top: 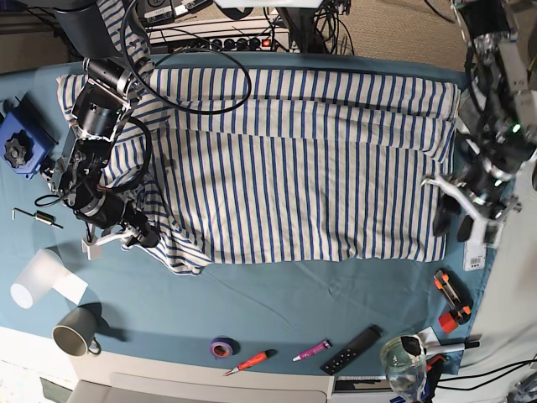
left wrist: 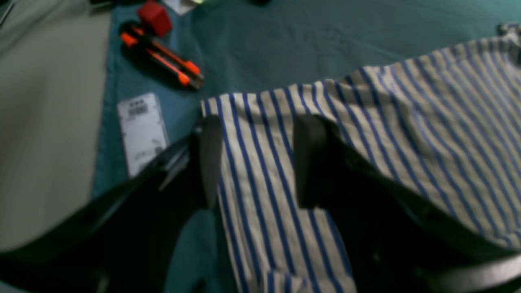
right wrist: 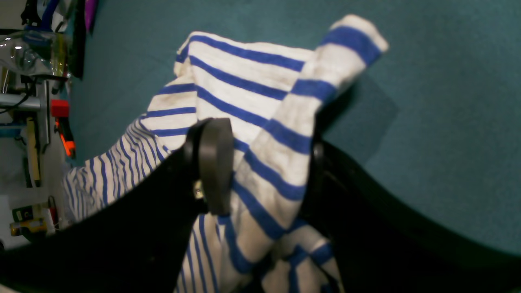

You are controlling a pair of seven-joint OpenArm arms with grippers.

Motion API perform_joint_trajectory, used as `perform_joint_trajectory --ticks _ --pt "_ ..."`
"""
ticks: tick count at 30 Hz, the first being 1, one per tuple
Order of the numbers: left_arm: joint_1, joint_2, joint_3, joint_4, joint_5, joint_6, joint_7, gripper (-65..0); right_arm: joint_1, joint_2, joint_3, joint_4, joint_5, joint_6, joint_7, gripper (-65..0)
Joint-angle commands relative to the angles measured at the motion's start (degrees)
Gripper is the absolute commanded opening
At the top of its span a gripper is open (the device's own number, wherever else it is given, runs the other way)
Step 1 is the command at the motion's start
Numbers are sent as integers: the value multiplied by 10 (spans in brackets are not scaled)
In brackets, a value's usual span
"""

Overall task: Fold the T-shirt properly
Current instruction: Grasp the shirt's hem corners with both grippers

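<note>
**Grippers on both ends of the shirt, folding barely started**

Left gripper [left wrist: 254, 162], from its own wrist cam: jaws spread wide, hanging over a corner of the T-shirt [left wrist: 366, 134]. One finger is over the bare teal cloth [left wrist: 285, 36] just off the shirt's edge, the other over the stripes. Nothing is pinched between them as far as I can see, so I'd call it released. An orange cutter [left wrist: 163, 55] and a white label [left wrist: 142, 130] lie on the cloth nearby, clear of the shirt.

Right wrist cam is a different story. Right gripper [right wrist: 264, 167] has a bunched-up piece of T-shirt [right wrist: 260, 81] sitting between its fingers, with a narrow flap sticking up past them. The jaws are pretty wide, but the fabric fills the gap, so it looks like it's grasping the shirt.

Base view: the T-shirt [top: 310, 168] is spread mostly flat across the middle of the table. One long edge looks doubled over at the far side. The end by the right gripper [top: 126, 231] is rumpled and gathered. The left gripper [top: 457, 217] sits at the opposite end, right at the shirt's edge.

My read: early days. Shirt's laid out and maybe one long fold is in, but it's still full width. The sleeve end needs sorting, then the proper folds are all still to do.
</note>
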Motion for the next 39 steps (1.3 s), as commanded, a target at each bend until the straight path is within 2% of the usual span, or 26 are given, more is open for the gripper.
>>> perform_joint_trajectory --ticks 1,8,12,14,18,24,26,32,35,38,39 --pt "-22 -10 18 -12 10 10 -10 -358 5 1 -1 1 -24 -9 -22 -402" --pt "-142 -12 142 -143 120 87 -5 -358 5 1 -1 1 -29 -8 -24 -402" --pt "-208 -12 177 -200 182 128 25 -358 5 1 -1 1 -43 1 -24 -402" --pt "-242 -12 188 -243 198 134 52 -358 5 1 -1 1 -43 3 -25 -402" --pt "-299 -12 199 -348 197 135 93 -358 5 0 -1 1 -43 2 -25 -402" --pt "-335 -11 199 -461 197 131 82 -358 5 1 -1 1 -43 3 -32 -402" --pt "-336 -10 199 -482 195 117 65 -358 5 0 -1 1 -43 3 -33 -402" --pt "-336 0 199 -502 156 79 68 -359 5 0 -1 1 -43 3 -34 -402" --pt "-336 1 199 -502 149 79 68 -414 5 1 -1 1 -43 2 -33 -403" --pt "-336 1 199 -502 149 81 68 -556 5 1 -1 1 -43 3 -29 -411" --pt "-336 0 199 -502 150 84 68 -611 5 1 -1 1 -43 3 -28 -435"
